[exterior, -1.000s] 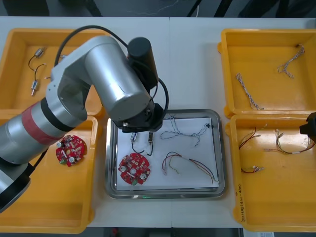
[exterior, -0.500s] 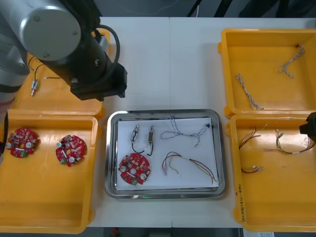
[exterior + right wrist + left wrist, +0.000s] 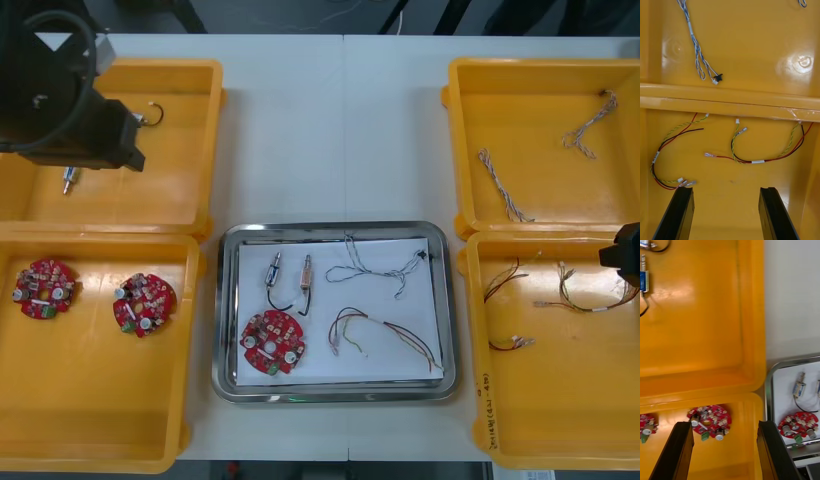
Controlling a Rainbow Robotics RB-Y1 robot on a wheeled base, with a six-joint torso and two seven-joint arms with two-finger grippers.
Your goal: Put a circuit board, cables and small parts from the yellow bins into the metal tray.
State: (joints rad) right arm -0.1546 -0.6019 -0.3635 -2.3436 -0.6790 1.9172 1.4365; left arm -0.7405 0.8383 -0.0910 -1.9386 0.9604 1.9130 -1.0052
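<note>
left gripper (image 3: 724, 424) open and empty over the far-left yellow bin (image 3: 170, 170); small metal part (image 3: 643, 275) sits near that bin's middle, ahead of the fingertips (image 3: 683, 427) and past one finger's outer side, long axis parallel to the fingers; right gripper (image 3: 725, 189) parked open over the near-right bin (image 3: 560, 400).

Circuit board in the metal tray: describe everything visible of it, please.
The circuit board is a round red disc, studded with small silvery, white and green components on its upper face. It lies flat, face up, in the near left corner of the metal tray, resting on the white lining. Two small metal parts lie just beyond it, the red and yellow cable to its right. Nothing grips it.
</note>
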